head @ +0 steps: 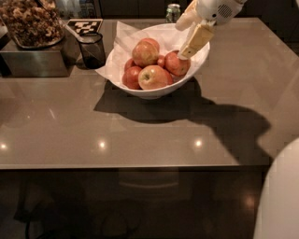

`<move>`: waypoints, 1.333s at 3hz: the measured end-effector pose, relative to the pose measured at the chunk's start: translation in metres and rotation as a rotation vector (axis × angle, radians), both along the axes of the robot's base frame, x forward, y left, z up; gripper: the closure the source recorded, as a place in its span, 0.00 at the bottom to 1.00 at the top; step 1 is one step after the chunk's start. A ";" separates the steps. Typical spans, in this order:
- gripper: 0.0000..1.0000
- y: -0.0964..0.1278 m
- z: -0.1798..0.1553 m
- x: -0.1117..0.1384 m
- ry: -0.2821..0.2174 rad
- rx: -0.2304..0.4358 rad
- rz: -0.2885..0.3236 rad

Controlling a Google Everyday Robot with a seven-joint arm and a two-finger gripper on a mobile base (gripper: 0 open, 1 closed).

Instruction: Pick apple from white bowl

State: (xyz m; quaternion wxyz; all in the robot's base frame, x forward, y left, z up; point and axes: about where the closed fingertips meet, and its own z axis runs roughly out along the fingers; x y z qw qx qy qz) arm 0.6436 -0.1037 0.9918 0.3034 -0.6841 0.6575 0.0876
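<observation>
The white bowl (154,91), lined with white paper, stands at the back middle of the brown table and holds several apples. The even red apple (176,63) lies at the bowl's right side. An apple with a pale yellow-green stem patch (152,77) lies in front, and a yellowish-mottled one (145,52) lies on top. My gripper (191,31) hangs over the bowl's right rim, just above and right of the red apple. Its cream fingers (196,40) are spread, point down-left and hold nothing.
A dark cup (92,49) stands just left of the bowl. A metal box (32,63) with a heap of snacks (30,21) is at the back left, beside a checkered tag (84,25). A small jar (173,11) stands behind the bowl. A white robot part (280,196) fills the bottom right corner.
</observation>
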 end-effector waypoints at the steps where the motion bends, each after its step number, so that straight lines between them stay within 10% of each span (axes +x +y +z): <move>1: 0.35 0.008 -0.019 0.012 0.034 0.010 0.023; 4: 0.35 0.020 -0.077 0.032 0.158 -0.071 0.062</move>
